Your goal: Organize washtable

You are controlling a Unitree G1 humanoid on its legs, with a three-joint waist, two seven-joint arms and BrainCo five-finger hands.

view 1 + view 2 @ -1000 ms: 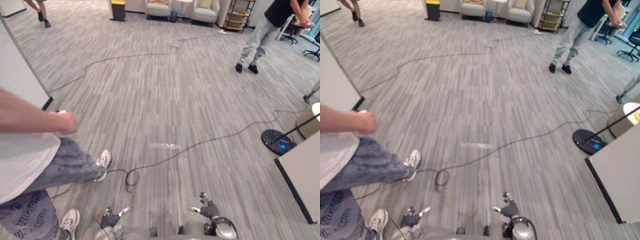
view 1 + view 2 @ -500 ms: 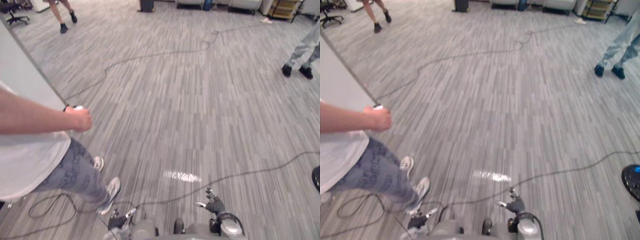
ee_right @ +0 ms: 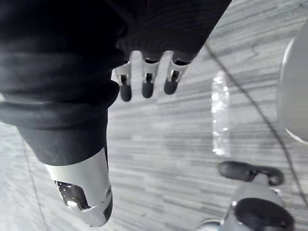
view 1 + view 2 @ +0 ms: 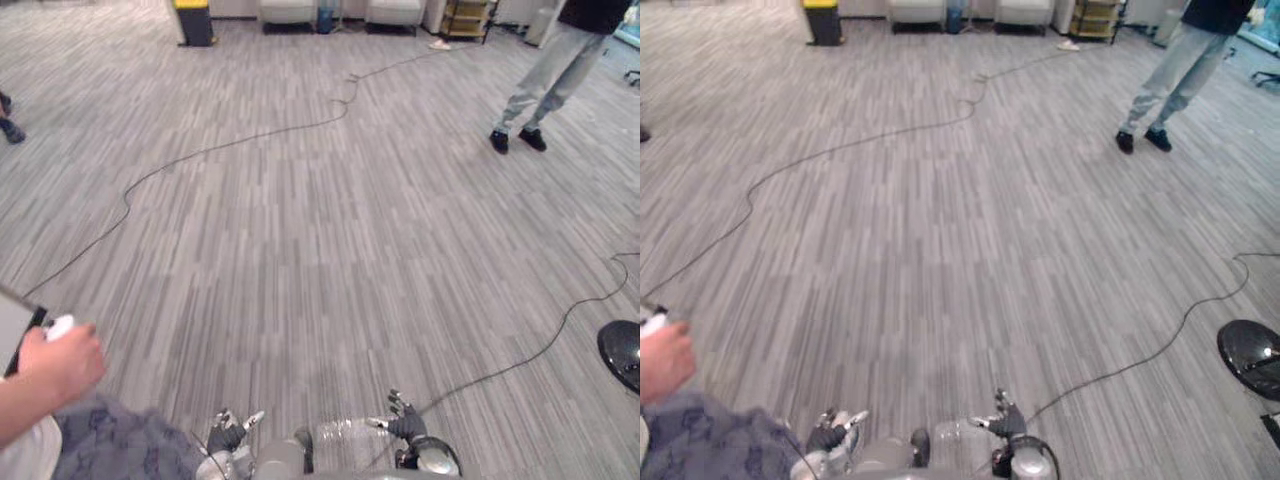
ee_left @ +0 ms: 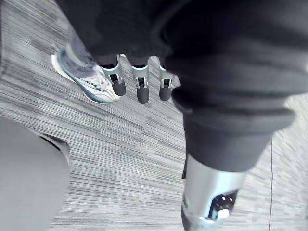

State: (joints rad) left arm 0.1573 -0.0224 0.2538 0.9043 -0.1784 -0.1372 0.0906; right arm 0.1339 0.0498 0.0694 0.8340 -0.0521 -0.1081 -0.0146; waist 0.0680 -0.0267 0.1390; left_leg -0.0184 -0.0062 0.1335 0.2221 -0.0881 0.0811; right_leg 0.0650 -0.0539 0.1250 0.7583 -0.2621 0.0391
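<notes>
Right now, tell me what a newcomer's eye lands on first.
A person's hand gripping a white controller juts in at the near left. A person in grey trousers and black shoes stands far right on the grey striped floor; the robot's left hand and right hand hang open, empty.

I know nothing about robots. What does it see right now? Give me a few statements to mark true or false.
1. The left hand and right hand hold nothing. True.
2. A washtable stands right in front of the robot. False: only grey floor lies ahead.
3. A bin with a yellow top stands far off. True.
4. The standing person at far right wears white shoes. False: the shoes are black.
5. A person's hand at lower left grips something white. True.
</notes>
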